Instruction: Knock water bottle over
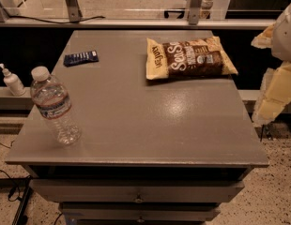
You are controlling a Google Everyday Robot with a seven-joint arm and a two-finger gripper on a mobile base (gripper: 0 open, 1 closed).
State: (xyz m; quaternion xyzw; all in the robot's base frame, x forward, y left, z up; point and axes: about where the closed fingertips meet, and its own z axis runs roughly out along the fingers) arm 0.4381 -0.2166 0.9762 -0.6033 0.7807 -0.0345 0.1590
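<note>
Camera view shows you the water bottle (55, 108) standing near the front-left corner of the grey cabinet top (150, 125), cap up, its long axis vertical. It looks like thin, light, slick plastic, so it should tip easily; strike it high, by the shoulder, rather than gripping it. The gripper (276, 95) hangs off the right edge, well apart; it is fully open.
</note>
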